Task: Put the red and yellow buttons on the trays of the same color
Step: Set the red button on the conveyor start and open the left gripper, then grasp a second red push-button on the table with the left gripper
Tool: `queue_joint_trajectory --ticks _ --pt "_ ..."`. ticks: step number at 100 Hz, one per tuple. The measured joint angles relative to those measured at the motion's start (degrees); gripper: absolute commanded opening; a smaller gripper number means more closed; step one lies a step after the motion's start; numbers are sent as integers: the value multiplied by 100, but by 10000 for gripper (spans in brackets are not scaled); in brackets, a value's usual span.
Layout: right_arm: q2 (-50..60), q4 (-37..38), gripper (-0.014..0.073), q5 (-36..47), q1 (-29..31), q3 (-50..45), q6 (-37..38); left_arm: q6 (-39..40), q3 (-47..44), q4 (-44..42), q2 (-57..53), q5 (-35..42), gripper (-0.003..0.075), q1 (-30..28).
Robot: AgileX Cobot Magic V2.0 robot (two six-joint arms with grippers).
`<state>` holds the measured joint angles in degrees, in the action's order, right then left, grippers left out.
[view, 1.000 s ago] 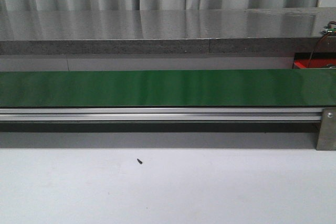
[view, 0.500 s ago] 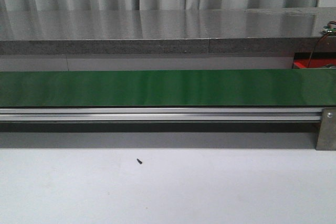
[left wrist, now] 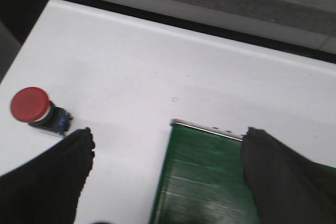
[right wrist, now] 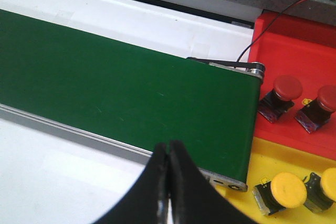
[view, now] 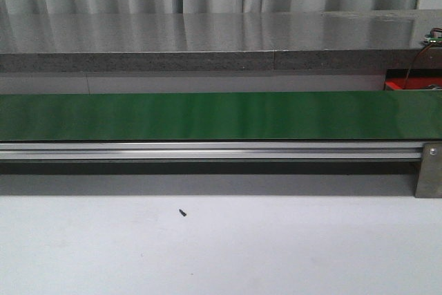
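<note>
The left gripper [left wrist: 165, 182] hangs wide open w/ nothing between its fingers [left wrist: 50, 177], over the end of the green belt [left wrist: 202, 182]. One red button [left wrist: 34, 108] stands upright on the white table [left wrist: 157, 66], just beside the left finger, not touching it. The right gripper [right wrist: 169, 182] is fully closed, fingers pressed together, empty, above the belt's other end [right wrist: 121, 87]. There the red tray [right wrist: 294, 40] has already two red buttons [right wrist: 286, 90], and the yellow tray [right wrist: 283, 166] has two yellow buttons [right wrist: 286, 190].

Step in hand, as I judge: pick the lone red button w/ the left arm. To do it well, shift the open fingers sideways until the button body sits between them, then go down and close on the body under the cap, since the round cap can slip.

Room: the table edge is near the button on the far side, so do not push it outwards. The belt end w/ its metal roller [left wrist: 205, 126] is near the other finger; keep clear. The front view shows only bare belt and table, no arm.
</note>
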<state>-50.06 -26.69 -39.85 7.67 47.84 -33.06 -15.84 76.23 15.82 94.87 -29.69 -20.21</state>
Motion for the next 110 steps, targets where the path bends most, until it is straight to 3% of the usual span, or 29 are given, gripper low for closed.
queue_joint_trajectory --ticks 43,110 --pt "0 0 -118 0 0 0 0 0 431 -54 1065 471 564 -1155" --pt "0 0 -118 0 0 0 0 0 2587 -171 2948 -210 564 -1147"
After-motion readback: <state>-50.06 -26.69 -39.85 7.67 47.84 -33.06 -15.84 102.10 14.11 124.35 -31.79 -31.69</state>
